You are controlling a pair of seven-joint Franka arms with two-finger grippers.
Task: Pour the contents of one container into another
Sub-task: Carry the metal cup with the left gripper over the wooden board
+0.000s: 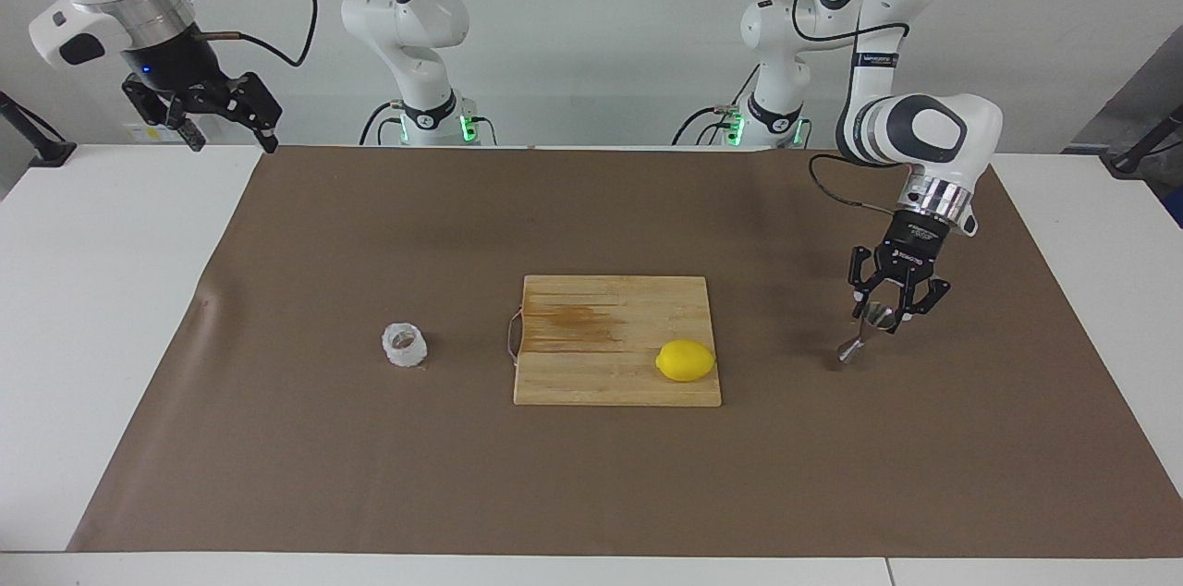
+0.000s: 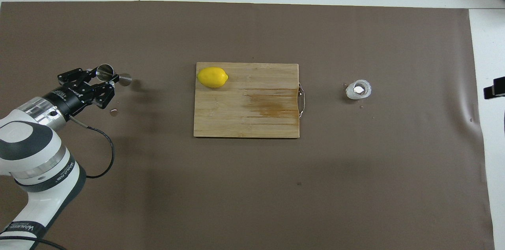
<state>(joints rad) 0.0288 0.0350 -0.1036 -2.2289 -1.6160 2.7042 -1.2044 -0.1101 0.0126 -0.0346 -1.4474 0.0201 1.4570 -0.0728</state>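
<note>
Your left gripper (image 1: 885, 313) is clamped on the tilted jigger (image 1: 861, 333), raised over the mat (image 1: 591, 475). Your right gripper (image 1: 222, 119) waits, fingers apart, above the table's corner; the cup (image 1: 404, 344) stands near the board (image 1: 615, 341).
</note>
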